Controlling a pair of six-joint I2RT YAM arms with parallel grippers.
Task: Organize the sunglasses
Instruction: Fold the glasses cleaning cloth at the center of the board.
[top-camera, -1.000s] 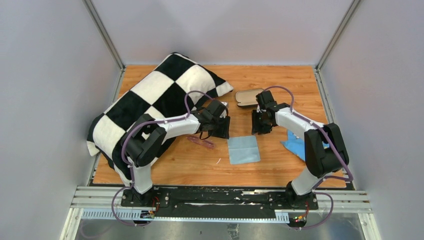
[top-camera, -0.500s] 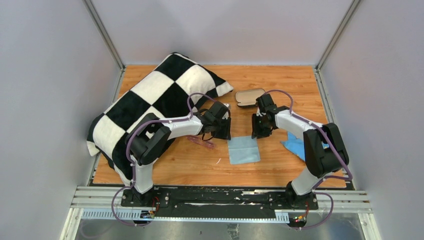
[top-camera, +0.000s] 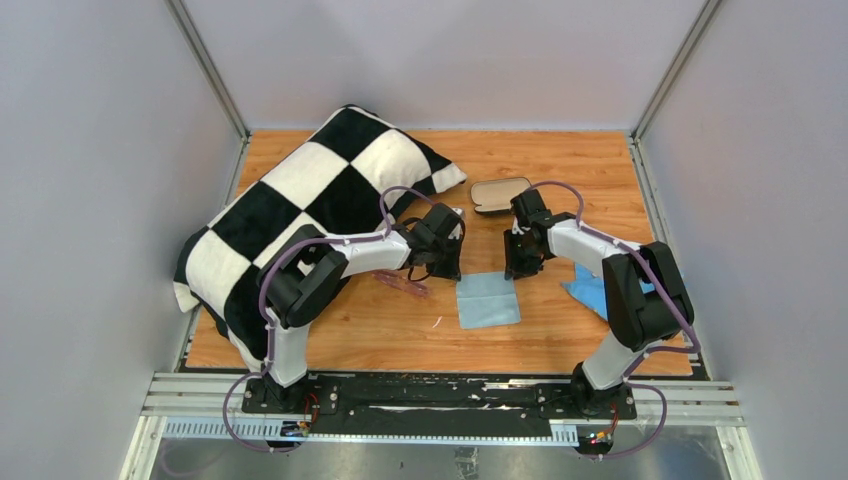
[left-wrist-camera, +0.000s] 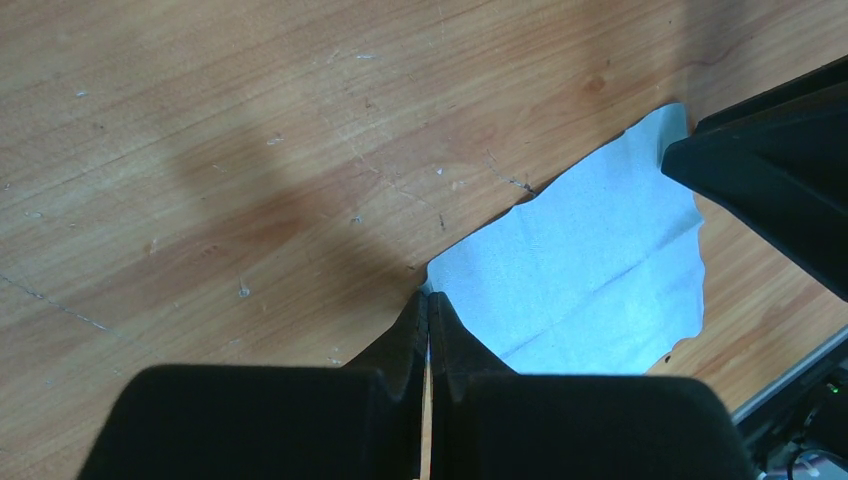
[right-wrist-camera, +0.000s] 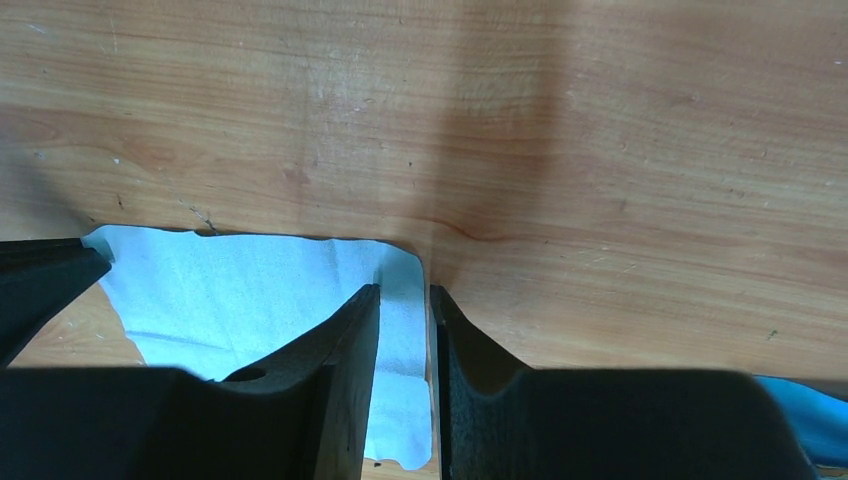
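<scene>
The left hand is clenched on a cloth corner at centre frame. The right hand, slightly parted, straddles the other corner, likely to reposition it for the sunglasses.

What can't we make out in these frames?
- Sunglasses: tiny in the top view and absent from both wrist views, so frame details are unreadable.
- Left gripper: jaws together at the corner of the light blue cloth; the left wrist view can't show whether cloth is pinched.
- Glasses case: too small in the top view to see fine detail inside.
- Second blue cloth: mostly hidden under the right arm.
</scene>
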